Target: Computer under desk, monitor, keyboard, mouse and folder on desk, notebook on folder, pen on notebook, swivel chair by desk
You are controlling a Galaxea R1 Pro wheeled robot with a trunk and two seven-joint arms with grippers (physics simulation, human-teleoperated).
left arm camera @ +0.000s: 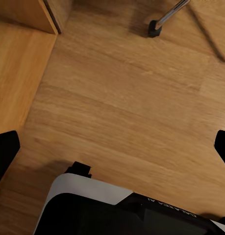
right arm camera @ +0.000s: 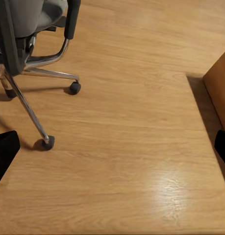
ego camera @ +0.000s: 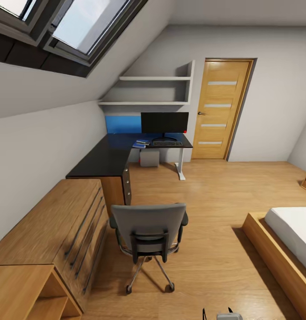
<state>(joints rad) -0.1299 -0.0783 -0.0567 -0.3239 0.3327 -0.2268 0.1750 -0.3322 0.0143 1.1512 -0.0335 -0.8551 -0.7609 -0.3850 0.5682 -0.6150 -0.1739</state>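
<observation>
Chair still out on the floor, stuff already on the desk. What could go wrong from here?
1. The swivel chair stands between the robot and the desk, on casters: a bump from the base could roll it off line or into the light-wood cabinet.
2. Pushed hard toward the desk, it may jolt the blue folder and keyboard lying near the front edge.
3. The bed frame narrows the way on the right.

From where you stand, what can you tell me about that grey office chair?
The swivel chair stands upright on the wood floor, its tall grey back toward the camera. It has black armrests and a chrome star base on dark casters, all resting on the floor. It sits beside the light-wood cabinet, well short of the desk.
</observation>
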